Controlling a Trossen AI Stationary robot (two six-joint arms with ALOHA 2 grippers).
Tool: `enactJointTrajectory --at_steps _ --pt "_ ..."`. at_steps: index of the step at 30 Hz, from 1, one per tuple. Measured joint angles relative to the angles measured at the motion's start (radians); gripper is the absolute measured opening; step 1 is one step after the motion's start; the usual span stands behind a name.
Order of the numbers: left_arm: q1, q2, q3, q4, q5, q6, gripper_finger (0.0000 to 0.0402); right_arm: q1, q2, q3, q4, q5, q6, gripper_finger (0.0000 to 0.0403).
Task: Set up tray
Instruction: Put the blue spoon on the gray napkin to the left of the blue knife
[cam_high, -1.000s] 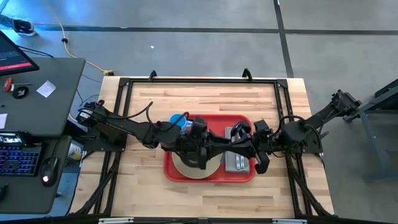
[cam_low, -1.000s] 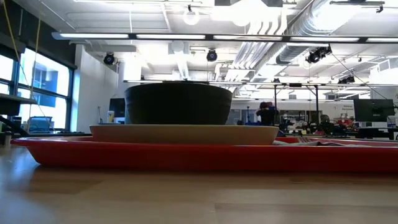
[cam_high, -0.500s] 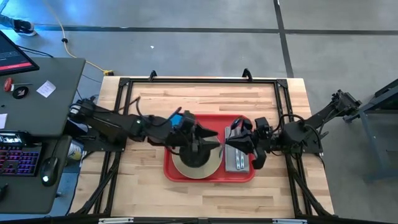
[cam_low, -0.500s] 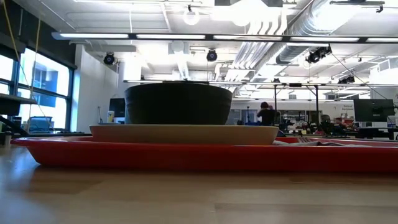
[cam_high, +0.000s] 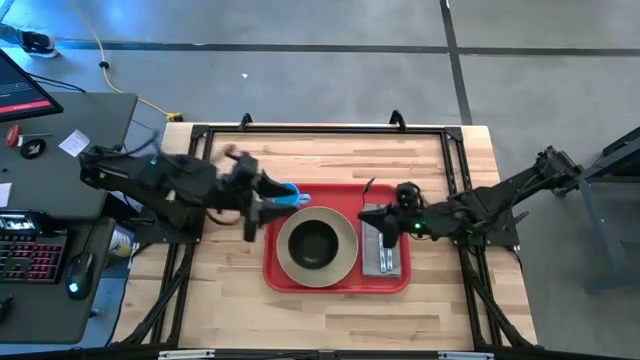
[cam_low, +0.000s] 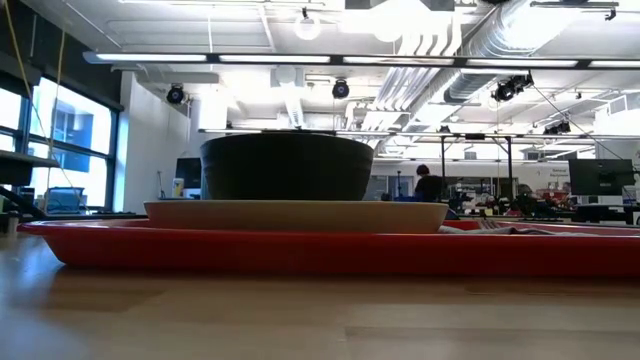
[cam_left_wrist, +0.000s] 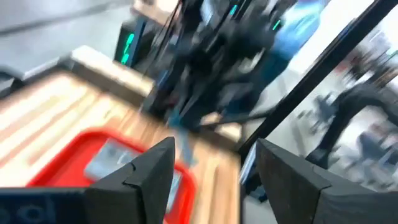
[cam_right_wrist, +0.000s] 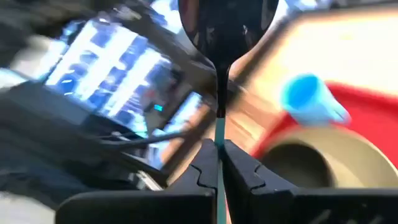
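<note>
The red tray (cam_high: 275, 275) lies mid-table. On it are a beige plate (cam_high: 342, 262) bearing a dark bowl (cam_high: 314, 243), a blue cup (cam_high: 291, 194) at its far left corner, and a grey napkin (cam_high: 384, 255) with cutlery on its right part. The low view shows the tray (cam_low: 300, 252), the plate (cam_low: 296, 213) and the bowl (cam_low: 287, 166). My left gripper (cam_high: 252, 206) is open and empty (cam_left_wrist: 214, 152) over the cup at the tray's far left corner. My right gripper (cam_high: 388, 214) is above the napkin, shut on a spoon (cam_right_wrist: 226, 22) with a teal handle. My right gripper pinches the spoon's teal handle (cam_right_wrist: 219, 134) between its two fingers. The spoon runs on forward from the fingertips along the fingers, its dark bowl end (cam_right_wrist: 226, 18) farthest from them. It is lifted clear, above the tray.
A black frame (cam_high: 320, 130) runs round the wooden table top. A side desk (cam_high: 50, 180) with a keyboard and mouse stands left of the table. Bare wood (cam_high: 330, 320) lies between the tray and the near edge, and more at the far side.
My left gripper has drawn back from the bowl toward the table's left edge, to the tray's far left corner; the bowl stays on the plate. My right gripper has shifted a little toward the far edge over the napkin.
</note>
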Motion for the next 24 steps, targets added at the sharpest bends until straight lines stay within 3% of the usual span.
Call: enactJointTrajectory --at_steps 5,12,18,24 --pt "0.0 -0.073 0.003 -0.015 -0.005 0.037 0.0241 -0.044 0.011 0.0 -0.234 -0.042 0.268 0.0" --pt "0.0 -0.133 0.0 -0.078 -0.006 0.066 0.0228 -0.165 0.075 0.0 -0.474 -0.295 0.445 0.0" --pt "0.0 -0.134 0.001 -0.06 -0.092 0.098 0.0227 -0.269 0.18 0.0 -0.634 -0.529 0.435 0.0" --pt "0.0 -0.133 0.001 -0.061 -0.113 0.097 0.0227 -0.328 0.317 0.0 -0.57 -0.643 0.381 0.0"
